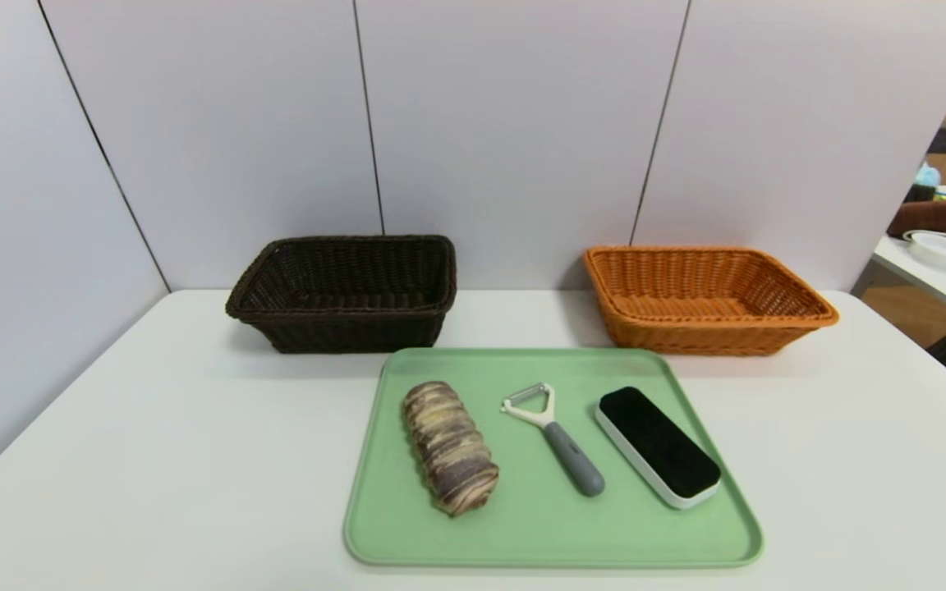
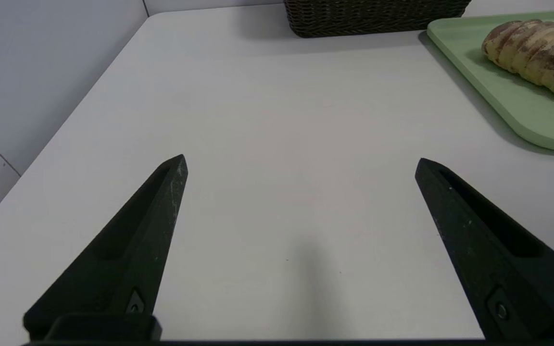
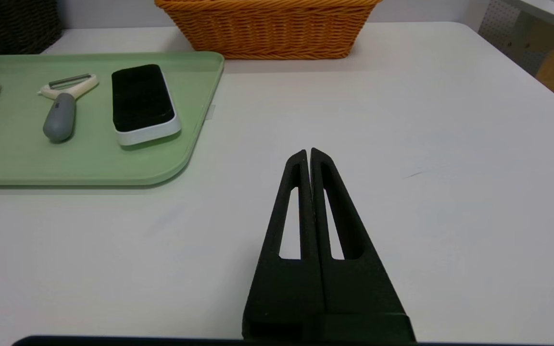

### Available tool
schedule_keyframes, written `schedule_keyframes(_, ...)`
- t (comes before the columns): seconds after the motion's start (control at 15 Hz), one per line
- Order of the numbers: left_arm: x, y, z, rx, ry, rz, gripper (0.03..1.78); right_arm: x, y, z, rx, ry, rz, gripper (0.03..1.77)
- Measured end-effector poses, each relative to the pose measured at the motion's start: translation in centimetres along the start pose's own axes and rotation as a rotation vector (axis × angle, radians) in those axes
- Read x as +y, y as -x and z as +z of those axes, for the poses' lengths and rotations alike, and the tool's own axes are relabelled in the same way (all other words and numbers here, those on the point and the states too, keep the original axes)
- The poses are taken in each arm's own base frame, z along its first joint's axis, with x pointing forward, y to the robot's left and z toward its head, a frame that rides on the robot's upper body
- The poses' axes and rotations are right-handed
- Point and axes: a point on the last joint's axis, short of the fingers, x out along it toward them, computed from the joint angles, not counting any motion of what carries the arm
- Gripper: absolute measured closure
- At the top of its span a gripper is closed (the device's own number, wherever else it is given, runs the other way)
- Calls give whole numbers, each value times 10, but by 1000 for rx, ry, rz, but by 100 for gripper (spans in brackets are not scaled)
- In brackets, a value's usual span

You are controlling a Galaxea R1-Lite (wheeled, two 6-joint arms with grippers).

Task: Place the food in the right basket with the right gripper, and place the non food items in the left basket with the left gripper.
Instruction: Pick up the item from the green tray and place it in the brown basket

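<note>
We see a pale green tray on the white table, carrying three things side by side and apart: the marbled bread roll on its left, the white peeler with a grey handle in the middle, and the white-cased brush with a black pad on the right. Behind the tray stand the dark brown wicker basket on the left and the orange wicker basket on the right. Our left gripper hangs over bare table left of the tray, fingers spread wide; our right gripper hangs right of the tray, fingers pressed together, holding nothing.
</note>
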Motion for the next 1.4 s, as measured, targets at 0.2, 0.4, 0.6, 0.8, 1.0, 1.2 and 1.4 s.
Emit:
schedule_keyframes(0.2,0,0,0,-2,0,0,12,0,0,0,0,0,0,175)
schedule_keyframes(0.4,0,0,0,0,10,0,12,0,0,0,1,4,0,175)
schedule_keyframes(0.6,0,0,0,-2,5,2,12,0,0,0,-3,27,5,175)
schedule_keyframes(0.8,0,0,0,-4,-2,0,12,0,0,1,-5,35,8,175)
schedule_keyframes(1.0,0,0,0,-4,-1,-2,12,0,0,0,-1,41,10,175)
schedule_keyframes(1.2,0,0,0,-4,-1,-3,12,0,0,1,-3,36,8,175)
schedule_keyframes(1.4,0,0,0,-4,-3,-3,12,0,0,1,-6,34,1,175)
